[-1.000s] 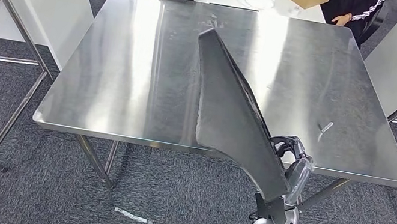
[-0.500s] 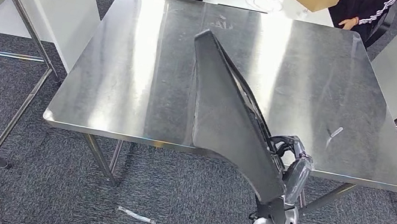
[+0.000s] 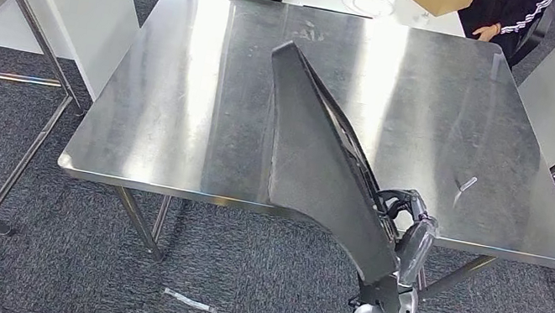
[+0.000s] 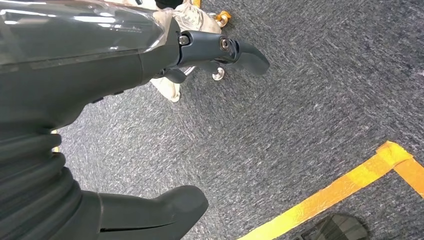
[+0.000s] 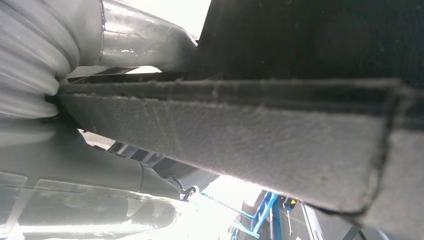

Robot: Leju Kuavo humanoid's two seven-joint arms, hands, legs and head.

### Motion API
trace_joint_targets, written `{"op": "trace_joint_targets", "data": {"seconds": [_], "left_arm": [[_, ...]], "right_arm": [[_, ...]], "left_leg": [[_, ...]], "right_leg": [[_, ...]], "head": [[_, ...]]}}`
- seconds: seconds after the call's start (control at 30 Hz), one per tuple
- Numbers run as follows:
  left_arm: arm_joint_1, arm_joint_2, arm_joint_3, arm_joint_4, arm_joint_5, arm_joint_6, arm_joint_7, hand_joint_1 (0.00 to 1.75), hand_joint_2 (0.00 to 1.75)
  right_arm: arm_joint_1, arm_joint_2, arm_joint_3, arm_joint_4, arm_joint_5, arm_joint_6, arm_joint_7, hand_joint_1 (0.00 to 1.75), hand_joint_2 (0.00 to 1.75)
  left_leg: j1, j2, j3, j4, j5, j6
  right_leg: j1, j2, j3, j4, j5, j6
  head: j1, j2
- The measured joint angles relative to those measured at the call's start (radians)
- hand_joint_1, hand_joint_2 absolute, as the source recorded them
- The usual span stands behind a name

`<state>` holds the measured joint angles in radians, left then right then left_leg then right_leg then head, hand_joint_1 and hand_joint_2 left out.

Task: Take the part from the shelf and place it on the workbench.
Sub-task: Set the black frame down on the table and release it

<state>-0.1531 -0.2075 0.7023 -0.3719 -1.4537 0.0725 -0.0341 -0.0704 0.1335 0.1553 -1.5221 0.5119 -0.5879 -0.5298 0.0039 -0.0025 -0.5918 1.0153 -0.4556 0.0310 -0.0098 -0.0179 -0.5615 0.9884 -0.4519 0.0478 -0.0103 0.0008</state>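
The right hand grips the lower end of the part, a long dark panel; in the right wrist view its fingers wrap under the panel's felt-lined edge, pressed against it. Holding it at this low end lets the narrow end reach forward, toward twelve o'clock, so that the panel rises tilted over the near edge of the workbench. It appears to hang above the steel and not to rest on it, though the head view cannot settle whether the far tip touches. My reading is that the carry is nearly over and lowering remains.

The left hand hangs over grey carpet with its thumb and fingers apart, holding nothing, out of the way of a one-handed carry.

Much of the right hand is hidden behind the panel in the head view. A small pale scrap lies on the bench at about three o'clock from the panel; what it is cannot be made out. At one o'clock a person is cut off by the frame.
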Motion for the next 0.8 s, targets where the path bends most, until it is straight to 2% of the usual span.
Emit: {"op": "trace_joint_targets", "data": {"seconds": [0.4,0.53,0.6,0.67,0.73,0.77,0.8], "left_arm": [[-0.002,0.002,0.0,0.001,0.011,0.008,0.002,0.0,1.75],[-0.002,0.005,0.0,0.001,0.012,0.011,0.002,0.0,1.75],[-0.003,0.006,0.0,0.001,0.011,0.011,0.003,0.0,1.75],[-0.004,0.006,0.001,0.001,0.011,0.012,0.003,0.0,1.75],[-0.005,0.006,0.001,0.002,0.011,0.012,0.003,0.0,1.75],[-0.005,0.005,0.001,0.002,0.011,0.013,0.004,0.0,1.75],[-0.004,0.005,0.001,0.003,0.011,0.013,0.005,0.0,1.75]], "right_arm": [[-0.003,0.002,0.0,0.0,0.009,0.01,-0.002,1.75,1.75],[-0.006,0.005,0.001,0.0,0.01,0.013,-0.002,1.75,1.75],[-0.009,0.008,0.002,-0.001,0.011,0.013,-0.002,1.75,1.75],[-0.011,0.01,0.002,-0.001,0.012,0.013,-0.002,1.75,1.75],[-0.009,0.009,0.002,0.0,0.012,0.013,-0.002,1.75,1.75],[-0.007,0.008,0.002,0.002,0.011,0.013,-0.002,1.75,1.75],[-0.005,0.008,0.001,0.004,0.011,0.013,-0.002,1.75,1.75]], "left_leg": [[-0.001,0.0,-0.001,0.001,-0.001,0.001],[-0.005,-0.001,-0.002,0.003,-0.005,0.013],[0.001,-0.001,0.009,-0.014,0.002,0.022],[0.007,-0.001,0.021,-0.028,0.009,0.029],[0.007,-0.003,0.023,-0.029,0.009,0.031],[0.007,-0.005,0.023,-0.029,0.008,0.03],[0.008,-0.008,0.023,-0.029,0.006,0.028]], "right_leg": [[-0.001,0.0,0.0,-0.001,0.0,0.0],[-0.012,-0.001,0.003,-0.006,0.002,0.011],[-0.01,0.0,-0.002,0.004,-0.005,0.014],[-0.009,0.006,-0.038,0.08,-0.041,0.008],[-0.01,0.012,-0.109,0.219,-0.094,0.002],[-0.011,0.013,-0.14,0.273,-0.108,0.004],[-0.013,0.014,-0.155,0.293,-0.107,0.01]], "head": [[0.0,0.0],[0.0,0.0],[0.0,0.0],[0.001,0.0],[0.001,0.0],[0.001,0.0],[0.001,0.0]]}}
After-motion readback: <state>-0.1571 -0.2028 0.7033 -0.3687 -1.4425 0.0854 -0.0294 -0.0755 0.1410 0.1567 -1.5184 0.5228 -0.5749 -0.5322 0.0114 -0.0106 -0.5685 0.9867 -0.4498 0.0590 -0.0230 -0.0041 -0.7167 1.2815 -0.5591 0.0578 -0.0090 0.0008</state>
